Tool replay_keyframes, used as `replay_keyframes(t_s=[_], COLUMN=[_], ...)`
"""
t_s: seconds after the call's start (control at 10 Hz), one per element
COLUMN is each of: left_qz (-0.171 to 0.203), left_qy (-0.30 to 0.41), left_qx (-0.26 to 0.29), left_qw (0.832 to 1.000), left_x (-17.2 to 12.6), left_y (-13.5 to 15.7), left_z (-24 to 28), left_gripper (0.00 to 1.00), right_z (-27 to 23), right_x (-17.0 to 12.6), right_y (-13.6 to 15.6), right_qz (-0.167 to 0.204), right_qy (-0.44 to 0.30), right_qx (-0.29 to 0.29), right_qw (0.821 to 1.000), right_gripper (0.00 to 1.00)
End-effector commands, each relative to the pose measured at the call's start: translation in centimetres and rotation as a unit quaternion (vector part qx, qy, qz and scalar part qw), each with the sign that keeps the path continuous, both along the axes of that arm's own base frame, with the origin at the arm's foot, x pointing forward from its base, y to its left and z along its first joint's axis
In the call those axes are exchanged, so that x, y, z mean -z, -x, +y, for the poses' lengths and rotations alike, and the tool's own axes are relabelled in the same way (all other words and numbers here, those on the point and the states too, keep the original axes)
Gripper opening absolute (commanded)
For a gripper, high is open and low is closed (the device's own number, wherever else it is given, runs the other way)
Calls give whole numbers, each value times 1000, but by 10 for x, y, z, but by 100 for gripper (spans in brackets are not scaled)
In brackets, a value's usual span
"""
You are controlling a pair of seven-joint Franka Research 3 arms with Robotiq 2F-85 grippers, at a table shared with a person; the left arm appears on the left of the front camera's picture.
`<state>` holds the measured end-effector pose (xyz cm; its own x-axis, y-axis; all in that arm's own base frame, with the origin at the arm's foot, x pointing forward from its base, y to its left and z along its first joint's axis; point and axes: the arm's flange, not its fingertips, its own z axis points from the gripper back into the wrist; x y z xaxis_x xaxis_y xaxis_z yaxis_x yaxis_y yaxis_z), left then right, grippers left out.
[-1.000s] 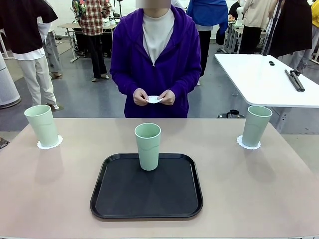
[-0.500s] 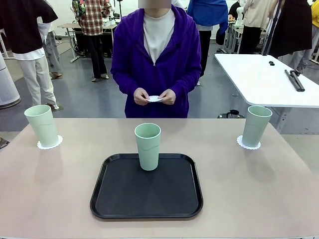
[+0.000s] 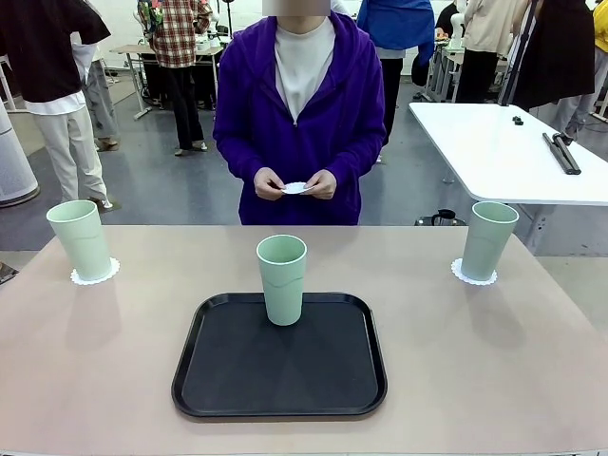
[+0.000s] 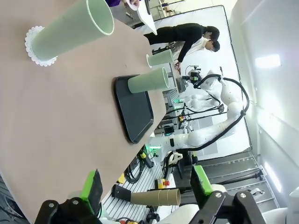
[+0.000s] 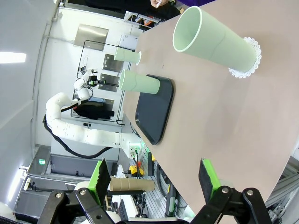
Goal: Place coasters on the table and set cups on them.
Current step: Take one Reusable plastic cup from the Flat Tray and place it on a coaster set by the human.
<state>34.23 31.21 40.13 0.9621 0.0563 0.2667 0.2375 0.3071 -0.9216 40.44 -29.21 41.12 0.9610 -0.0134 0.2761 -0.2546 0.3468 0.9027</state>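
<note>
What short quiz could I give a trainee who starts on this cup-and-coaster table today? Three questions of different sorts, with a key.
1. True or false: the middle cup stands on the black tray, with no coaster under it.
2. How many cups stand on coasters on the table? A) one B) two C) three
3. What does the person hold between the hands?
Key: 1 true. 2 B: the left cup on the left coaster, the right cup on the right coaster. 3 the third coaster, a white paper doily.
</note>
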Motion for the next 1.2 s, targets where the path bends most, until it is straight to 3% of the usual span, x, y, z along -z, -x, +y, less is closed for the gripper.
replay_keyframes(t_s=[0.0,1.1], left_qz=[3,3], left_qy=[1,1], left_qx=[-2,-2], left_qw=[1000,1000], left_x=[4,4], left_y=[0,0], left_z=[2,2], left_gripper=[100,100], right_z=[1,1], right_x=[-1,-1], right_y=[-1,-1], right_qz=[2,2], right_qy=[3,3], right_qx=[-1,-1], right_qw=[1000,1000], right_gripper=[100,100])
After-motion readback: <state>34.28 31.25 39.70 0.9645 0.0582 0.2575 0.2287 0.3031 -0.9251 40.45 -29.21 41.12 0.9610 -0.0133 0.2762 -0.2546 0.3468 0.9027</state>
